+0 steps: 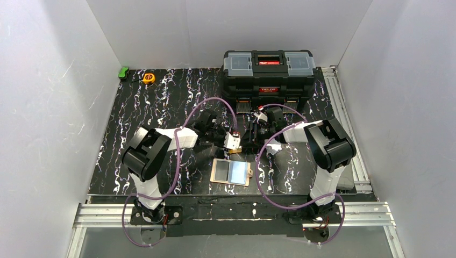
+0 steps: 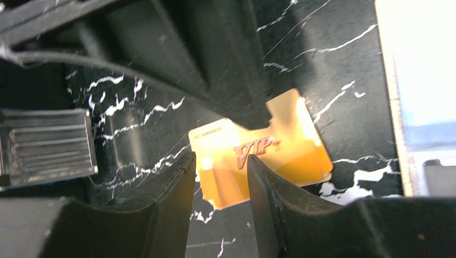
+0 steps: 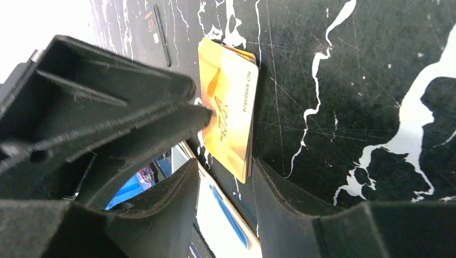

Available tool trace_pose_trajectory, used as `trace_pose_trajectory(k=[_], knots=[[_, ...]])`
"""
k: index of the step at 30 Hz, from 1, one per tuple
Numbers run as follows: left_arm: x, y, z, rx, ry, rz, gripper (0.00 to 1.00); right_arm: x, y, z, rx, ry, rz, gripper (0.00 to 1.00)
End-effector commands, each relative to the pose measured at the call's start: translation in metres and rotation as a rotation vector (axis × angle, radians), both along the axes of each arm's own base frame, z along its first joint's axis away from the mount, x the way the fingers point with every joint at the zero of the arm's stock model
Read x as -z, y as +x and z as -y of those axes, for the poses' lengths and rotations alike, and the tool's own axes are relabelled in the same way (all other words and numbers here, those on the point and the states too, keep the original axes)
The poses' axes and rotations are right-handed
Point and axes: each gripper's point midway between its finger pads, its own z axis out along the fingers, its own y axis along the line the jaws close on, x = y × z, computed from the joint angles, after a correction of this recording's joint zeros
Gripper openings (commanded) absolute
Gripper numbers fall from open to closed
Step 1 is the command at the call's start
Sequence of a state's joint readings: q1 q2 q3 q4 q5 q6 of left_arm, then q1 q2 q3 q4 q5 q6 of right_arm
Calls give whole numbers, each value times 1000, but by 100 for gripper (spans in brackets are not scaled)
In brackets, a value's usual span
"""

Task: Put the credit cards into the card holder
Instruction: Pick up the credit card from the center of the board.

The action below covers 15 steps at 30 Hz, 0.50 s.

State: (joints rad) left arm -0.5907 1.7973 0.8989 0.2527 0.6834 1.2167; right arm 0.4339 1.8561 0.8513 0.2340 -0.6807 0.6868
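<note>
The orange card [image 2: 290,145] lies on the surface [image 1: 161,102] between the two arms, just beyond the open card holder [image 1: 219,171]. The left end effector [image 2: 220,161] is spread, with a corner of the card showing in its gap. The right end effector [image 3: 223,166] is spread too, one tip over the card's face. The card looks thin, stiff, light and slick, so it will likely skid. Better to tip up a long edge, then pinch across the faces.

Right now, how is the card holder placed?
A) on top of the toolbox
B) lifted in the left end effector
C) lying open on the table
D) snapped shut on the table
C: the card holder lies spread open on the table, pale blue inside up, nothing gripping it.
</note>
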Motion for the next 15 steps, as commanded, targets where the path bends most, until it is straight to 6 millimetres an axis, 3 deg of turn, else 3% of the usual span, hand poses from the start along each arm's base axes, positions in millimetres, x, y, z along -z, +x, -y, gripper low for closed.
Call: trace_pose_trajectory(k=[1,4,7,15], knots=[[-16,20,-19,-113,20,-63,39,32,5,16,60,-129,-34,51],[-20,25,-32,-138,29,-70,39,29,13,15,70,-138,-18,51],[-10,21,-40,-128,41,-64,39,27,21,14,77,-146,-1,53],[-2,19,-30,-93,3,-61,40,29,24,13,72,-148,-5,54]])
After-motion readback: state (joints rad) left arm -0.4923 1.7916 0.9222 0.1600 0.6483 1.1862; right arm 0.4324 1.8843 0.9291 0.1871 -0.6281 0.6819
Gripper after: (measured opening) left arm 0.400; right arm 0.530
